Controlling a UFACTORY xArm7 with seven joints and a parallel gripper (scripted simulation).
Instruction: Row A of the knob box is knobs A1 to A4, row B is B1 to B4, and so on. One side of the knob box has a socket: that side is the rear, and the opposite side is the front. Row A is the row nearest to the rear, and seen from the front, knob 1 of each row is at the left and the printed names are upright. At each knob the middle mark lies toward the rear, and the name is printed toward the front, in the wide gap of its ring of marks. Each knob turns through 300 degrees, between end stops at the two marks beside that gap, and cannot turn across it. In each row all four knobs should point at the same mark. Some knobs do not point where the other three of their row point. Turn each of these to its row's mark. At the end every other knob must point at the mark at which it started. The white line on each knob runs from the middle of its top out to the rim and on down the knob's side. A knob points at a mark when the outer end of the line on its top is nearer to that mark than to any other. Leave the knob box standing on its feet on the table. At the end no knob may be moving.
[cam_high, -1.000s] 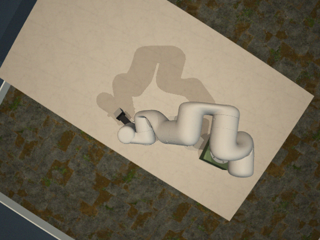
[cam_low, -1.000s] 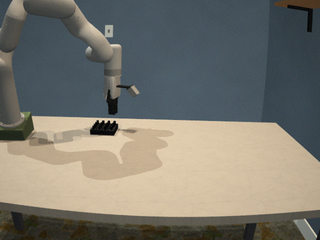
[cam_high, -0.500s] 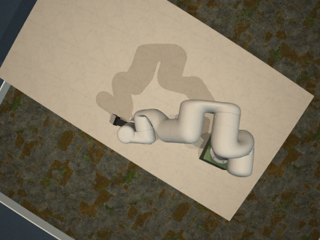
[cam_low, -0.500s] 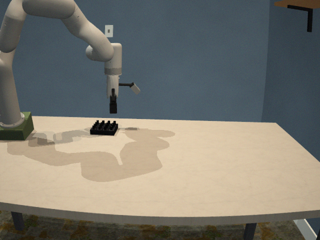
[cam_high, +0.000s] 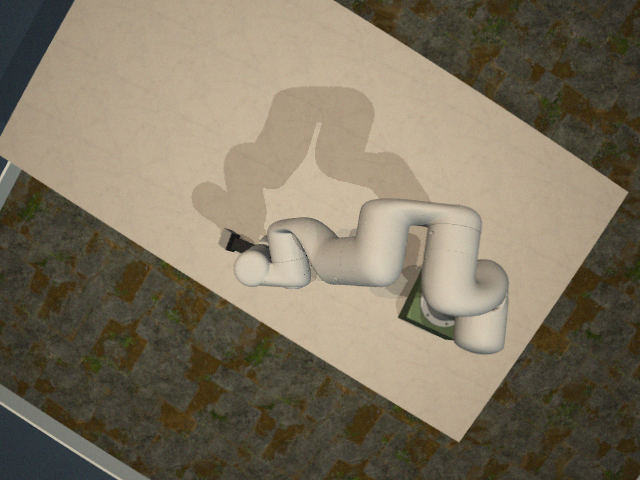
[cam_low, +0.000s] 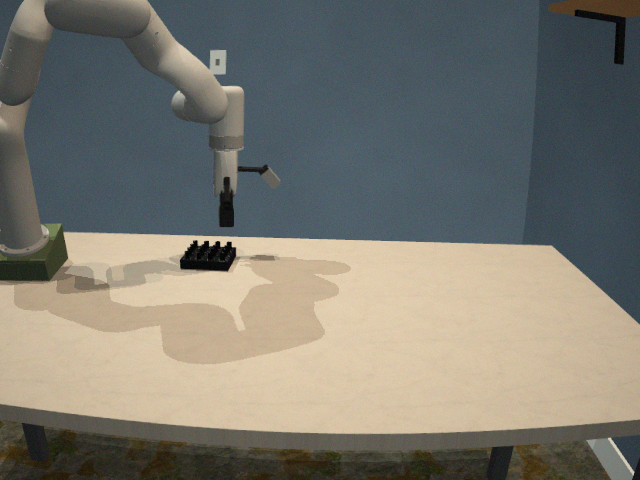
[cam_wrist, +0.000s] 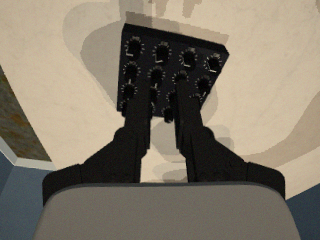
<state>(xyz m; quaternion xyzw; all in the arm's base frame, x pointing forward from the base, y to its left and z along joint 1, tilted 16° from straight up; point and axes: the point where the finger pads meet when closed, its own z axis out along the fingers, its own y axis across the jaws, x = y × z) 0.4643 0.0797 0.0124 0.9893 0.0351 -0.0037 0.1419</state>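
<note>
One arm (cam_high: 382, 258) (cam_low: 193, 77), one gripper (cam_low: 226, 225) (cam_wrist: 162, 94). Two black fingers point down, a narrow gap between them, nothing gripped; tips above the box, apart from it in the exterior view.

One black knob box (cam_low: 206, 264) (cam_wrist: 170, 37) on the table, below the gripper; hidden under the arm from the top. Knobs in a four-by-four layout. Wrist view: four in the far row, all seen, white lines showing; the nearer rows partly behind the fingers, so no full count there. Box's socket: cannot make out.

Surface: one pale tabletop (cam_high: 155, 77) (cam_low: 413, 335) (cam_wrist: 40, 100), faintly veined, arm shadows across it. Two dark legs visible below, fairly plainly. One green base block (cam_high: 410, 312) (cam_low: 25, 269) under the arm.

Room: blue walls (cam_low: 387, 103), one white wall plate (cam_low: 217, 54), one brown shelf (cam_low: 594, 6) with a black bracket (cam_low: 619, 43). Floor (cam_high: 516, 361) (cam_low: 206, 459) mottled grey and rust, green patches.

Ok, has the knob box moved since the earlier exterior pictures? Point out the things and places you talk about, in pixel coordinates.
No, it shows no shift either way: the knob box (cam_low: 205, 265) (cam_wrist: 175, 38) sits just where it did relative to the green base block (cam_high: 410, 314) (cam_low: 23, 269).
</note>
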